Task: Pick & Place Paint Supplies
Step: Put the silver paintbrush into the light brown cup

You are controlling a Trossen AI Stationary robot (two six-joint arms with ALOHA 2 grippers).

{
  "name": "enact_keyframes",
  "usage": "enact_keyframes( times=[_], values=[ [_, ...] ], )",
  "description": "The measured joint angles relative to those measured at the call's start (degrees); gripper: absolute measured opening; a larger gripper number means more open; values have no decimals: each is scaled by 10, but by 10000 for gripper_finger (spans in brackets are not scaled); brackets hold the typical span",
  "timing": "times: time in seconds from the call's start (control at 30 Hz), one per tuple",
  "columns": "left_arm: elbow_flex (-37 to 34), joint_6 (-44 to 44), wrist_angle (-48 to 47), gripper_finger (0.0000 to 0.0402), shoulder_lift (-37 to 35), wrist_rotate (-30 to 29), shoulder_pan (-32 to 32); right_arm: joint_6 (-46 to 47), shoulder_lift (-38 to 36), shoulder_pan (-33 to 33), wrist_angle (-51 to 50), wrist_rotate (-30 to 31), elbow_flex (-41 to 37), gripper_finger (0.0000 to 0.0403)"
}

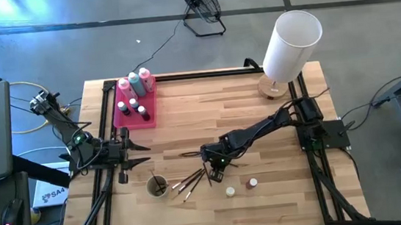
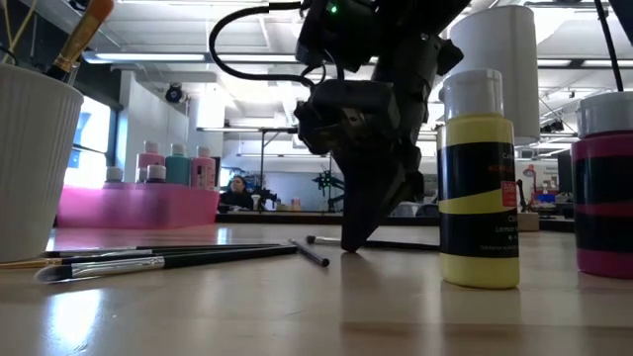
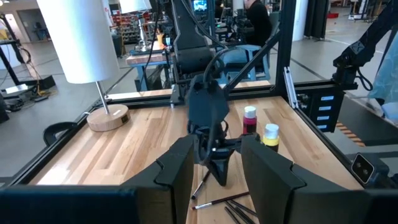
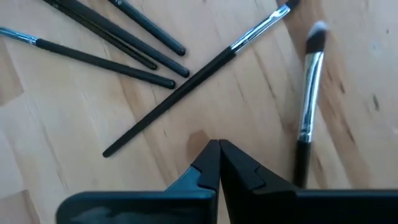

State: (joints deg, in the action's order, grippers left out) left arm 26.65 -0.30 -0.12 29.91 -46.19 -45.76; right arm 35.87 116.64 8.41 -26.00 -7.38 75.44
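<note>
Right claw [image 4: 219, 149] pinched shut on nothing, dark tips down on pale wood-grain surface [image 1: 261, 129], slim dark-handled brushes [image 4: 193, 81] scattered just beside. Left claw [image 1: 139, 154] half spread, empty, near the surface's left edge.

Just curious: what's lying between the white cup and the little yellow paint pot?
From above, loose brushes lie between the cup and yellow pot; the right pincer stands shut there.

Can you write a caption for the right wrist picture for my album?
The right tool, shut and empty, points down at the wooden table among scattered dark-handled paint brushes.
</note>
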Motion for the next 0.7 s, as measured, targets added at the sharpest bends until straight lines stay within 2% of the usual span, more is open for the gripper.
enact_keyframes(
  times=[0.27, 0.5, 0.7],
  values=[
    [0, 0, 0, 132, 0, 0, 0, -35, -10, -24, 27, -12, 0, 3],
    [0, 0, 0, 132, 0, 0, 0, -102, -21, -36, 58, -37, 0, 3],
    [0, 0, 0, 132, 0, 0, 0, -134, -22, -43, 70, -30, 0, 3]
  ],
)
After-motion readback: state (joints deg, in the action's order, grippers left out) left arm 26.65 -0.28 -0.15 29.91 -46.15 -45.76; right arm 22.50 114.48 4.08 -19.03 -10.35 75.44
